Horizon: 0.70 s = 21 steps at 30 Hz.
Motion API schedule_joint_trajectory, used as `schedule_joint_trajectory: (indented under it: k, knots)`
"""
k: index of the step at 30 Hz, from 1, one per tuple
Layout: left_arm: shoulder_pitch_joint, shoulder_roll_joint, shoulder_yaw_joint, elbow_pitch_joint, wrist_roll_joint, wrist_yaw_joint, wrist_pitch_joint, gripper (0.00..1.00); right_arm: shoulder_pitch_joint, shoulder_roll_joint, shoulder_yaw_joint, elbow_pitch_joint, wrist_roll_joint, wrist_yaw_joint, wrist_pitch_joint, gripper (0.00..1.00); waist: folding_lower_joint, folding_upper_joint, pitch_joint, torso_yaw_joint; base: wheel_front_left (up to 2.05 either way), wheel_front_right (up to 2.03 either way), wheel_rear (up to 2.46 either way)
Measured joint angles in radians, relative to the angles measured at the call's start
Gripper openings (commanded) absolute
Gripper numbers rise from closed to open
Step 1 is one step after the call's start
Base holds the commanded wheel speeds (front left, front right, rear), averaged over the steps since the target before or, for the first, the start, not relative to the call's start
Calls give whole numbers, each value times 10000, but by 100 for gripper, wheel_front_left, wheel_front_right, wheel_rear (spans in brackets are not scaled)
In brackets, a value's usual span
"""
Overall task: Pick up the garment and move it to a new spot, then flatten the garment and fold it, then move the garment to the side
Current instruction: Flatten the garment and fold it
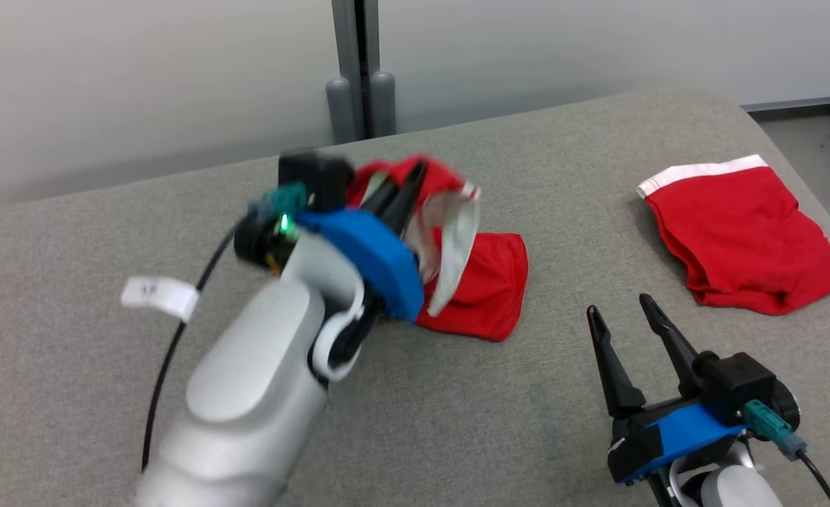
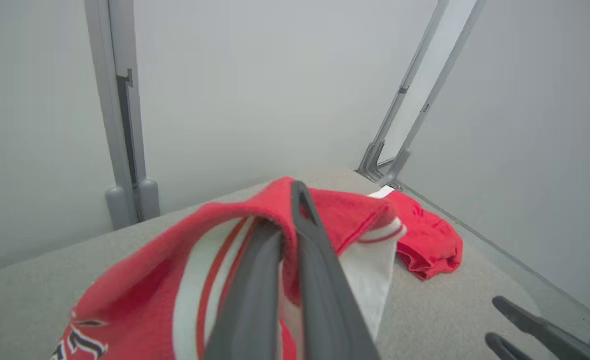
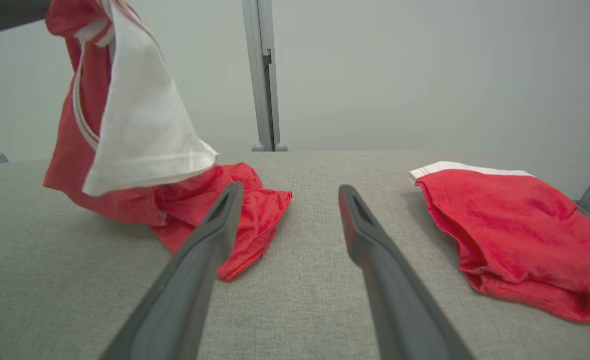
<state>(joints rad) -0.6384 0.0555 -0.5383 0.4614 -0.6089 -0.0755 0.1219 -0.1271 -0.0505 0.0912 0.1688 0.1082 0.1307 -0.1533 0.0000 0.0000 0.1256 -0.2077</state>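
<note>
A red garment (image 1: 488, 285) with a white inner panel is partly lifted off the grey table (image 1: 457, 422); its lower end still rests on the cloth surface. My left gripper (image 1: 404, 184) is shut on the garment's upper edge, and the red fabric (image 2: 174, 260) drapes over only the left finger's tip in the left wrist view. In the right wrist view the garment (image 3: 124, 150) hangs at the upper left. My right gripper (image 1: 622, 313) stands open near the front right of the table, holding nothing, its fingers (image 3: 375, 250) spread wide apart.
A second red garment (image 1: 738, 236) with a white waistband lies flat at the right side of the table, seen also in the right wrist view (image 3: 520, 235). A grey post (image 1: 360, 70) stands behind the table's far edge. The table's right edge (image 1: 795, 162) drops to the floor.
</note>
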Motion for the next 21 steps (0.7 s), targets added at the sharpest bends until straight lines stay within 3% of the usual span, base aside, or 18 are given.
schedule_joint_trajectory:
  k: [9, 14, 17, 21]
  knots:
    - [-3600, -38, -888, -217, -1916, -466, 81, 0, -137, 6, 493, 19, 150, 0, 17, 100, 0, 0, -184, -416, 0, 0, 0]
    - [-5102, 63, -1216, -1292, -3593, -491, -61, 0, -213, 6, 347, 52, 314, 0, -161, 100, 0, 0, 94, -383, 0, 0, 0]
    - [-4912, 771, -1241, -1572, -4038, -537, -69, 0, -218, 2, 176, 98, 355, 0, -255, 100, 0, 0, 171, -172, 0, 0, 0]
    - [-3470, 1735, -1149, -1160, -4284, -474, -155, 0, -257, 6, 88, 105, 347, 0, -318, 100, 0, 0, 233, 233, 0, 0, 0]
